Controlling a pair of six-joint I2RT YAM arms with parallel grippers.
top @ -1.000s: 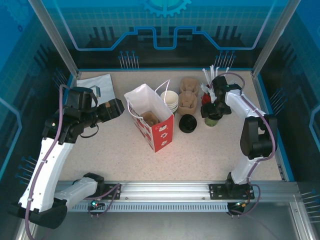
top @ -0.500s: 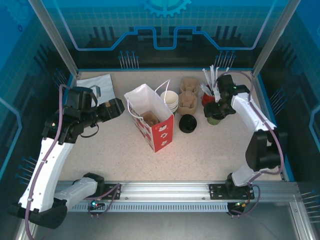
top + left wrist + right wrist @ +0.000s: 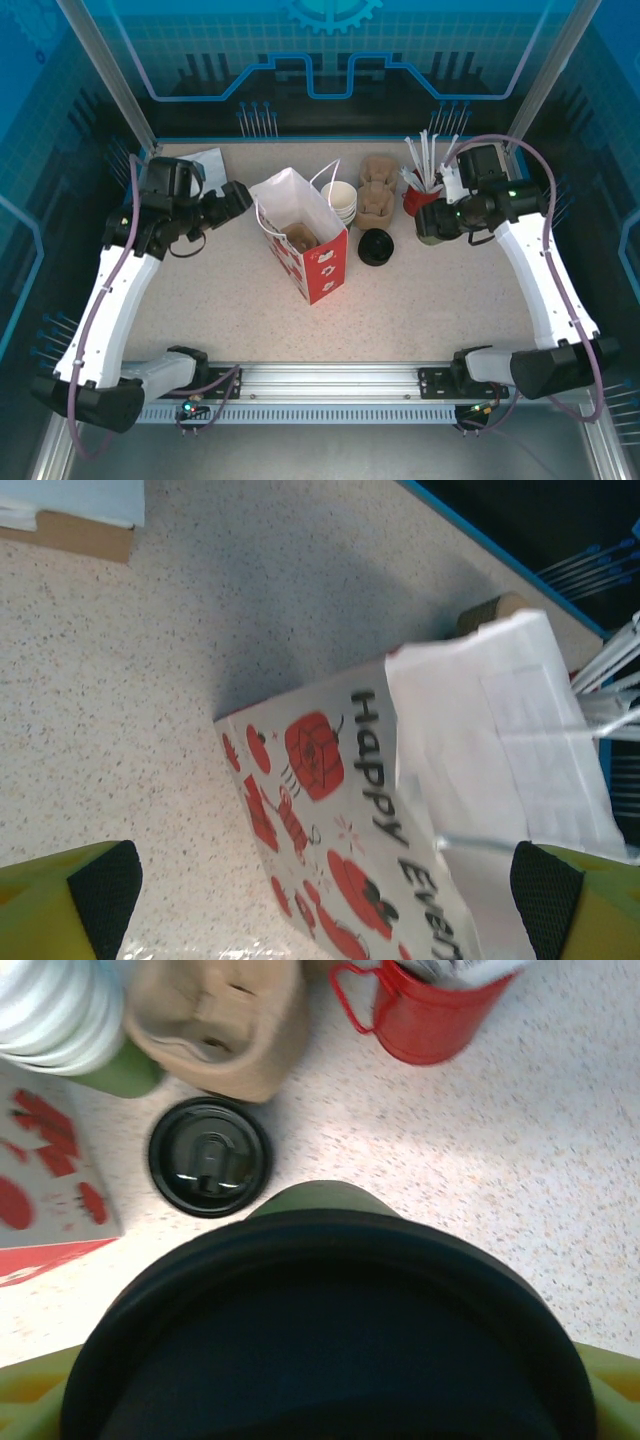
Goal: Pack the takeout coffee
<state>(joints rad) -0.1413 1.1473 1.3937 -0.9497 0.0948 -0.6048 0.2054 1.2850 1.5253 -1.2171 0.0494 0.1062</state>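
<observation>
The takeout coffee, a green-sided cup (image 3: 428, 232) under a black lid (image 3: 320, 1350), sits between the fingers of my right gripper (image 3: 436, 222), which is shut on it just right of the loose black lid (image 3: 375, 247). In the right wrist view the lid fills the space between my right gripper (image 3: 320, 1400) fingers, and the cup's green side (image 3: 320, 1200) shows beyond it. My left gripper (image 3: 236, 197) stands open just left of the white-and-red paper bag (image 3: 305, 245), with nothing between its fingers. From the left wrist the left gripper (image 3: 325, 905) faces the bag's printed side (image 3: 330, 810).
A stack of white cups (image 3: 340, 200), a brown cardboard carrier (image 3: 377, 198) and a red cup of white straws (image 3: 418, 190) stand behind the loose lid (image 3: 210, 1157). A brown piece lies inside the bag (image 3: 300, 237). Flat white paper (image 3: 200, 165) lies at the back left.
The right arm has swung its elbow out to the right and the gripper has lifted the cup well up off the table. The left gripper has moved a little toward the back.
</observation>
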